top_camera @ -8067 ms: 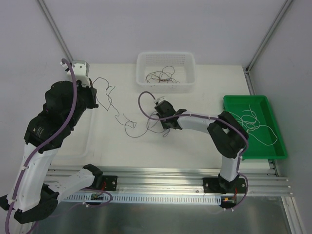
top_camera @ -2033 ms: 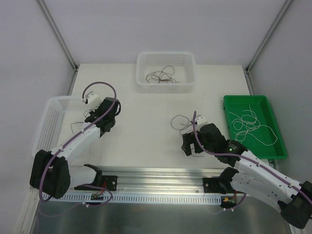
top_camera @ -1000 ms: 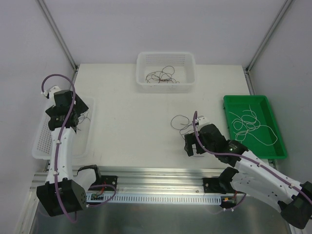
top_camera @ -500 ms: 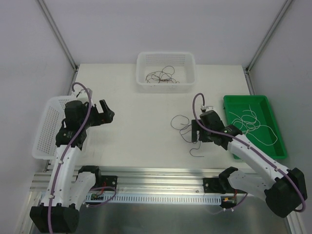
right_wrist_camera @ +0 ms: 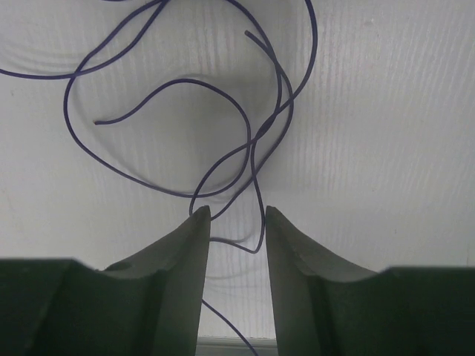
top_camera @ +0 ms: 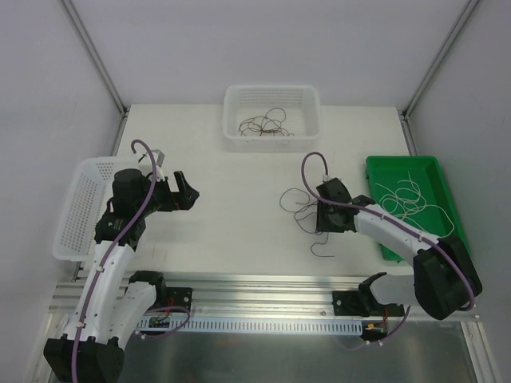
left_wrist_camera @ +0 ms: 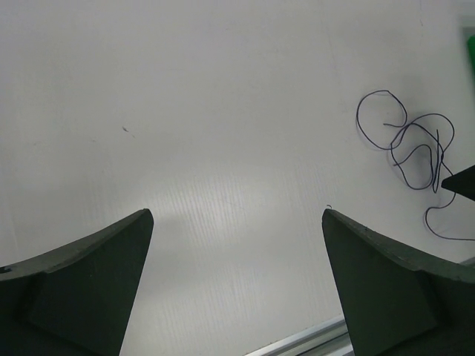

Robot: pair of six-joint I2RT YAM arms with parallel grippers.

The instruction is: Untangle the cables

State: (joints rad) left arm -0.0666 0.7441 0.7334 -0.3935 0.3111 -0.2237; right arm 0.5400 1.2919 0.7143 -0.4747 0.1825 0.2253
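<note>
A thin purple cable [top_camera: 297, 206] lies in loose loops on the white table, right of centre, with a tail [top_camera: 319, 249] trailing toward the front edge. My right gripper [top_camera: 319, 217] is down at the loops' near side. In the right wrist view the cable [right_wrist_camera: 251, 154] runs between the fingers of the right gripper [right_wrist_camera: 236, 210], whose jaws are narrowed but still gapped. My left gripper [top_camera: 185, 194] hovers left of centre, open wide with nothing between its fingers [left_wrist_camera: 236, 213]. Its view shows the cable [left_wrist_camera: 412, 148] far to the right.
A white basket [top_camera: 271, 89] at the back holds dark tangled cables [top_camera: 263, 124]. A green tray [top_camera: 403, 160] at the right holds white cables [top_camera: 411, 199]. Another white basket [top_camera: 76, 207] stands at the left edge. The metal rail [top_camera: 263, 283] runs along the front.
The left arm swung from over the left basket toward the table's middle. The right gripper moved back onto the purple cable and its jaws narrowed around it.
</note>
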